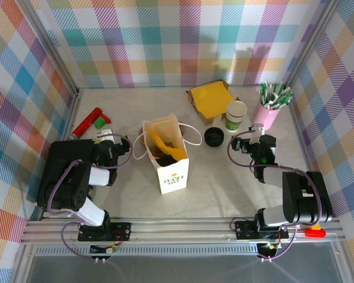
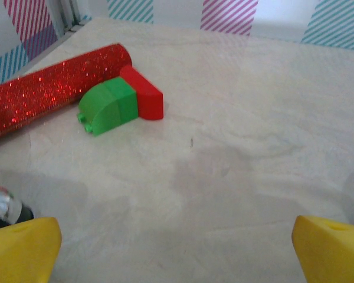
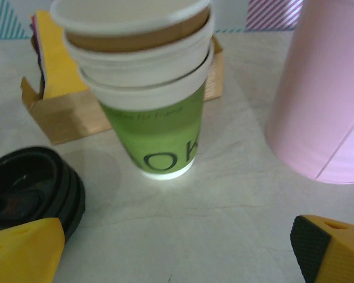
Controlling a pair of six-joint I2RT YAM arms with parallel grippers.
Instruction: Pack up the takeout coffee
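Observation:
The takeout coffee cup (image 1: 236,115) stands upright at the back right; it looks like a stack of nested paper cups, white above and green below (image 3: 156,112). Just to its left lie stacked black round lids (image 1: 214,137), seen at the left edge of the right wrist view (image 3: 29,191). My right gripper (image 1: 257,128) is a short way in front of the cup, open (image 3: 177,253), with bare table between its yellow fingers. An open paper bag (image 1: 165,154) stands in the middle. My left gripper (image 1: 104,133) sits left of the bag, open (image 2: 177,250) and holding nothing.
A pink cup (image 1: 270,112) of green-white sticks stands right of the coffee cup (image 3: 324,100). A yellow-lined cardboard box (image 1: 211,99) sits behind the cup. A red glitter cylinder (image 2: 47,94) and a green-red block (image 2: 121,103) lie ahead of the left gripper. Plaid walls enclose the table.

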